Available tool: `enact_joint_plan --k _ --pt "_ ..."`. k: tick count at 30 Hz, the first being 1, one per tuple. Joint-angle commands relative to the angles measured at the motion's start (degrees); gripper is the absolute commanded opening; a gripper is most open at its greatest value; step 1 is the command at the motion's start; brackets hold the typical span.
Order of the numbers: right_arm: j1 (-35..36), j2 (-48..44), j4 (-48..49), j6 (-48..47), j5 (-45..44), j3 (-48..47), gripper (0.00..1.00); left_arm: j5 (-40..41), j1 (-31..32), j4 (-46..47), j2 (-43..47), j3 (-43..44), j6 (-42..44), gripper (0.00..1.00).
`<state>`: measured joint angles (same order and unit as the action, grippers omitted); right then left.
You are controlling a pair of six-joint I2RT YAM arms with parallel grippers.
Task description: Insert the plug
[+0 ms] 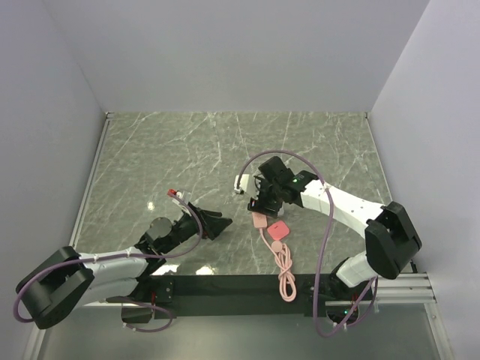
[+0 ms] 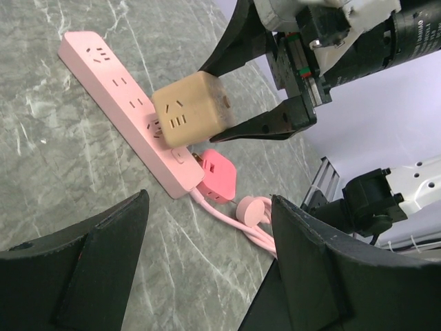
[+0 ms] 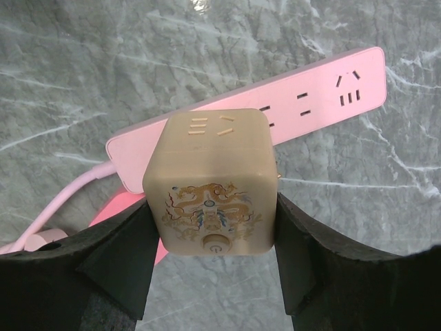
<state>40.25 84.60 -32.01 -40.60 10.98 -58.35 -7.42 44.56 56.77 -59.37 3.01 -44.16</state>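
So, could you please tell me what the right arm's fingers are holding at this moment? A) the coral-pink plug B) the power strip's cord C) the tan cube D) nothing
C: the tan cube sits clamped between the right arm's fingers over the pink power strip, while the coral-pink plug lies on the table by the strip's cord end.
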Motion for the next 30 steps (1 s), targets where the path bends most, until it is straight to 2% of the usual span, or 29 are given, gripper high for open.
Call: enact_joint_plan --k 1,9,14,30 --pt "0.2 -1.5 -0.9 -1.3 0.1 0.5 0.00 -1.5 -0.2 4.0 -1.3 -6.2 1.2 0.77" --pt "0.2 8.8 -5.8 -2.5 0.5 -8.7 0.00 -2.4 -0.3 4.8 -3.1 -5.7 1.4 0.77" --pt "0.2 10.1 -6.1 -3.0 -0.3 -10.2 0.00 -2.3 -0.3 4.6 -2.6 -5.6 1.8 0.77" --pt "0.2 -1.9 2.2 -1.0 -4.7 2.1 0.00 -3.2 -0.3 7.0 -5.6 -5.4 1.9 0.77"
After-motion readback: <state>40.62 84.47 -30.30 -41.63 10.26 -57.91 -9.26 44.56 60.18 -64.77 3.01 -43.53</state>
